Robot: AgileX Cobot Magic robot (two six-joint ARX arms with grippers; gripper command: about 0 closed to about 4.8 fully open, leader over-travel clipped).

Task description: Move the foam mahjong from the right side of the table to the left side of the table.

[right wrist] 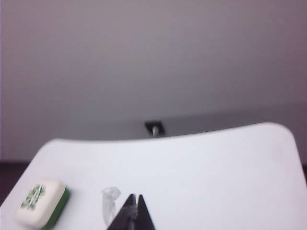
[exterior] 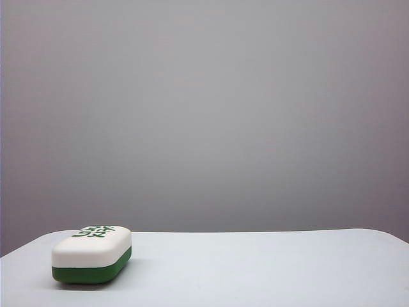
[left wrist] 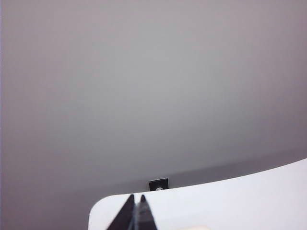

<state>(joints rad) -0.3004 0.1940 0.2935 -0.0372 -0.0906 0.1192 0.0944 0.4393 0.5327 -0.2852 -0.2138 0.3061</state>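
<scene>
Foam mahjong [exterior: 92, 254] rests at table's [exterior: 268, 268] 9 o'clock; likely light, squashy, grip long sides. Left gripper [left wrist: 136, 197] and right gripper [right wrist: 135, 197] pulled back, tips together.

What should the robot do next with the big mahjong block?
Probably nothing more than keep both arms back. The mahjong block already sits on the left side of the table, and the left gripper and right gripper look shut, holding nothing.
</scene>
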